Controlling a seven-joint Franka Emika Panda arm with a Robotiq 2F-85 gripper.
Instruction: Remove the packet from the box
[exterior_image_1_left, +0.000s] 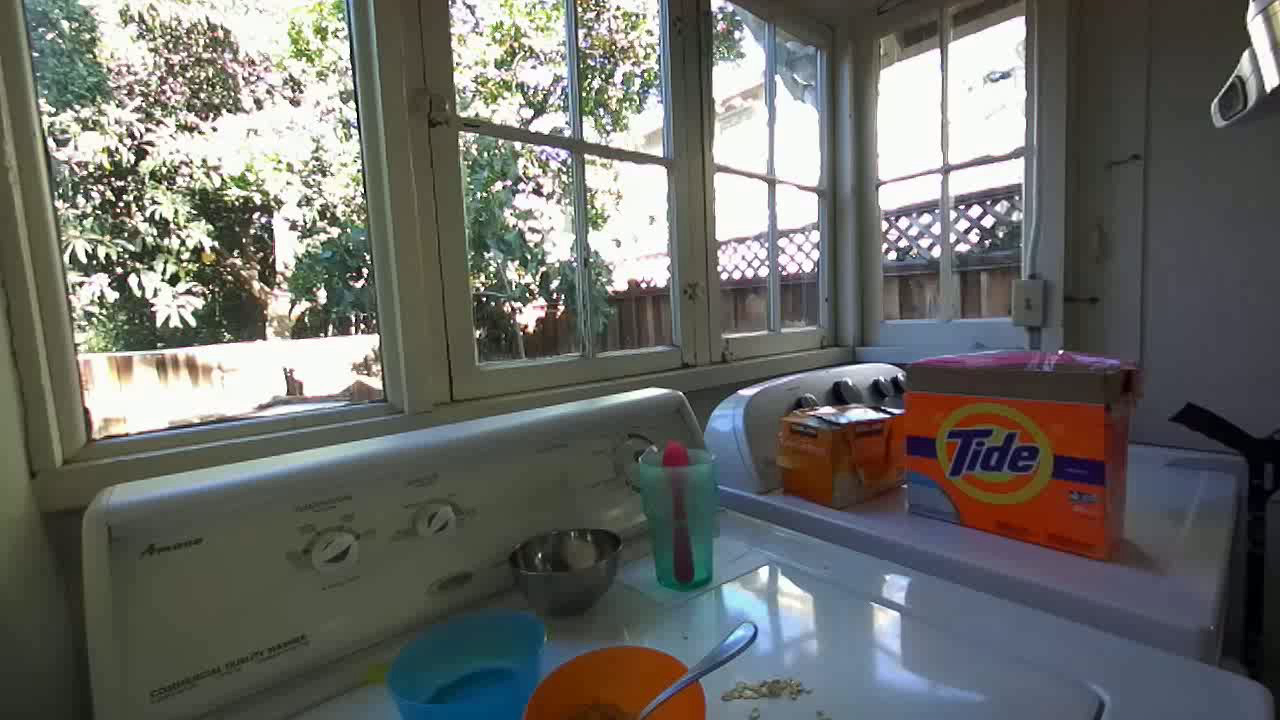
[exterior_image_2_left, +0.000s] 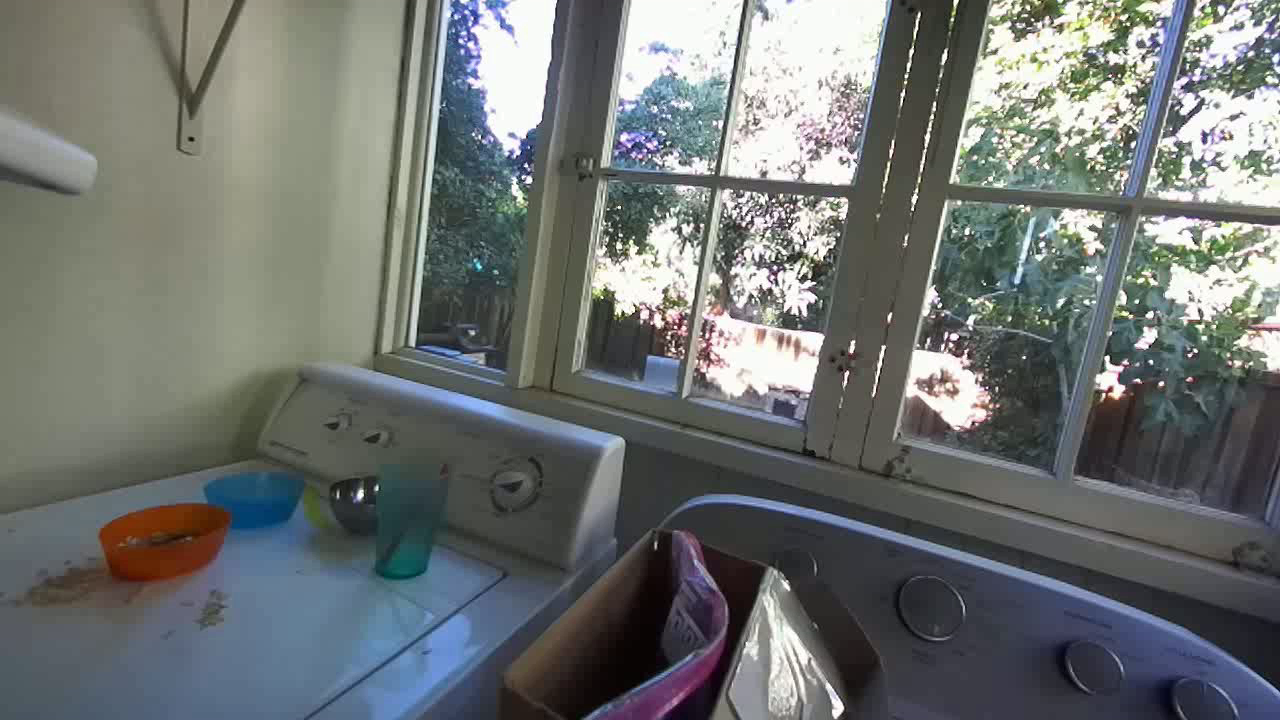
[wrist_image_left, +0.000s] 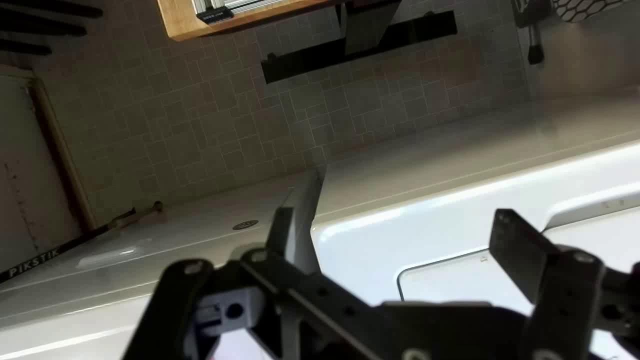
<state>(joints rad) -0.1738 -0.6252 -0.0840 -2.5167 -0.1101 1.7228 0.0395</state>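
Note:
The orange Tide box (exterior_image_1_left: 985, 475) stands upright on the far white machine in an exterior view. Its open top and brown inner wall (exterior_image_2_left: 590, 625) show at the bottom edge of an exterior view. The packet sits inside the box. Its pinkish strip (exterior_image_2_left: 705, 605) curves up along the opening, and pink plastic (exterior_image_1_left: 1030, 360) shows above the box rim. The rest of the packet is hidden by the box. My gripper (wrist_image_left: 395, 232) is open and empty in the wrist view, above the machine tops, with neither box nor packet between its fingers. The exterior views do not show it.
A smaller orange box (exterior_image_1_left: 838, 455) stands beside the Tide box. An orange bowl (exterior_image_2_left: 165, 540) with a spoon, a blue bowl (exterior_image_2_left: 255, 498), a metal bowl (exterior_image_1_left: 565, 570) and a green cup (exterior_image_2_left: 410, 520) stand on the near machine. Control panels and windows lie behind.

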